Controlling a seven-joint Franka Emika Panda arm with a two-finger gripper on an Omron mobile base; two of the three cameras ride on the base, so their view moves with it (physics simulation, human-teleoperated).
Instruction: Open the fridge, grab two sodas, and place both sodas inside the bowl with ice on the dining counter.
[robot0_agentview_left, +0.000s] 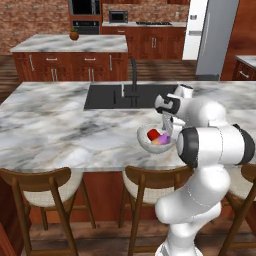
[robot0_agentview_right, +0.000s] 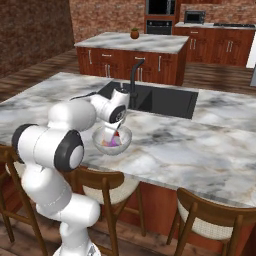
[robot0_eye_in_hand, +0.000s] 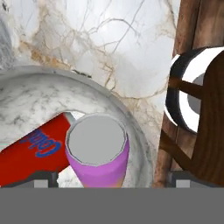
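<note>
Dining counter (robot0_agentview_left: 60, 125) | bowl (robot0_eye_in_hand: 35, 94) | purple soda (robot0_eye_in_hand: 103, 157) between gripper (robot0_eye_in_hand: 109, 178) fingertips

Both cans (robot0_eye_in_hand: 94, 151) crowding bowl (robot0_eye_in_hand: 35, 94); faucet (robot0_agentview_left: 133, 75) behind.

A: How many cans did you count?
B: Two: one red cylindrical soda can (robot0_eye_in_hand: 33, 151) and one purple can with a grey top (robot0_eye_in_hand: 99, 151), both inside the single round light-grey bowl (robot0_agentview_left: 145, 137) near the marble counter's front edge.
A: And stools?
B: Three wooden cushioned stools (robot0_agentview_left: 42, 187) stood along that edge.
</note>
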